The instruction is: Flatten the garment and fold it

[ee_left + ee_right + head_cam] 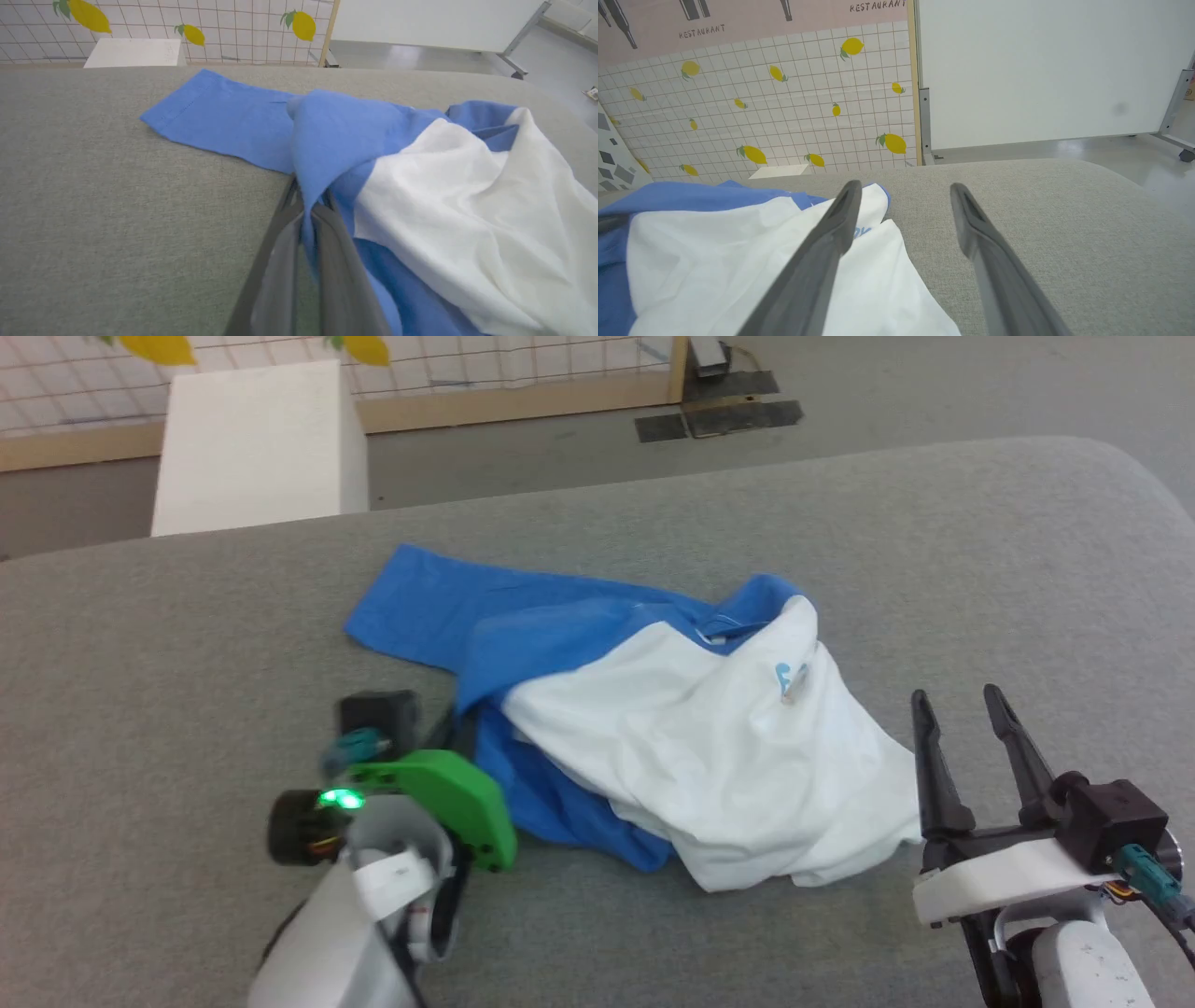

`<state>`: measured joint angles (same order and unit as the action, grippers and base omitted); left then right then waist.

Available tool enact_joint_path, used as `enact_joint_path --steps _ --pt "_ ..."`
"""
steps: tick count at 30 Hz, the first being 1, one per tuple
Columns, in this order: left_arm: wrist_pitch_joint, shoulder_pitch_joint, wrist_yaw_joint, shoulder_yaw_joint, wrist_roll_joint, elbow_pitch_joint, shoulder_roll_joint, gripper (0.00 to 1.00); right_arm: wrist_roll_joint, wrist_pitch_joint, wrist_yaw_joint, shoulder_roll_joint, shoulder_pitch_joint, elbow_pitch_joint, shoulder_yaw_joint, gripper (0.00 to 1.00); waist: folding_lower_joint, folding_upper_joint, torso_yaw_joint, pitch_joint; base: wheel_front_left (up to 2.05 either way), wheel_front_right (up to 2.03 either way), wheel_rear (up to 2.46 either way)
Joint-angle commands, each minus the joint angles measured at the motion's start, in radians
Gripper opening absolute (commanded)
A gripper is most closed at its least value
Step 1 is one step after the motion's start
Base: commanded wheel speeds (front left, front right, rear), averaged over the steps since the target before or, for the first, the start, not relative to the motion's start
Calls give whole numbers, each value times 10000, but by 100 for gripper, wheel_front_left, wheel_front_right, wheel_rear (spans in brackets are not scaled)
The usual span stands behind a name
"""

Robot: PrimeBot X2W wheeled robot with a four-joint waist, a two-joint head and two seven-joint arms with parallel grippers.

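Observation:
The garment (709,747) lies crumpled mid-table, white body bunched toward the right, one blue sleeve (439,607) stretched to the far left. Its small blue logo (789,677) faces up. My left gripper (309,196) is shut on a fold of blue sleeve cloth (327,140), which peaks up between the fingers (280,242). In the head view that gripper (459,721) sits at the garment's left edge, its tips hidden by the cloth. My right gripper (962,700) stands open just right of the white hem (840,859), with nothing between its fingers (831,242).
A grey fabric-covered table (187,644) carries everything, with bare surface on the left, right and front. Beyond its far edge stand a white box (257,448) and a lemon-patterned tiled wall (784,107); a white panel on wheels (1041,70) stands at the far right.

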<state>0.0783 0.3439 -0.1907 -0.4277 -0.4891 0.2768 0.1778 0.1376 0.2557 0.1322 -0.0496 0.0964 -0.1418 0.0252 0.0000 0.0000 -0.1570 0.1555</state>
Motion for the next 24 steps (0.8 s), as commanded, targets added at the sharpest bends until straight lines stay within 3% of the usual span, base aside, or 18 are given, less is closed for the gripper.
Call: enact_joint_path --steps 1,7,14,16,17,20,21,24 --pt "-385 -303 -217 333 -136 -199 216 0 -19 43 -15 -6 -88 67 19 100 0 0 411 -78 0 0 0" --pt "-1087 -1619 -1085 1790 -541 -1196 985 0 -142 11 -15 -6 -140 148 48 100 0 0 1125 -123 0 0 0" --pt "-427 -3656 -1911 2644 -1092 -1786 1495 0 -287 -161 -15 -6 -146 305 54 100 0 0 1913 -11 0 0 0" --pt "-173 -3959 -1880 2640 -1423 -1851 1311 50 -346 -267 -15 -6 -146 332 83 100 0 0 2171 44 0 0 0" --pt "-165 -4032 -1791 2635 -1596 -1906 1176 100 -406 -340 -15 -6 -129 345 94 100 0 0 2316 76 0 0 0" --pt "-682 -3986 -1485 2729 -1908 -1931 786 100 -609 -613 -15 -6 19 442 118 100 0 0 2753 182 0 0 0" --pt "-1809 -3720 -994 2664 -1727 -1843 564 100 -901 -1048 -15 -6 425 583 158 100 0 0 3274 316 0 0 0" --pt "-2995 -3367 -676 2583 -1241 -1682 363 100 -1279 -1714 -15 -6 969 541 166 100 0 0 3773 473 0 0 0"
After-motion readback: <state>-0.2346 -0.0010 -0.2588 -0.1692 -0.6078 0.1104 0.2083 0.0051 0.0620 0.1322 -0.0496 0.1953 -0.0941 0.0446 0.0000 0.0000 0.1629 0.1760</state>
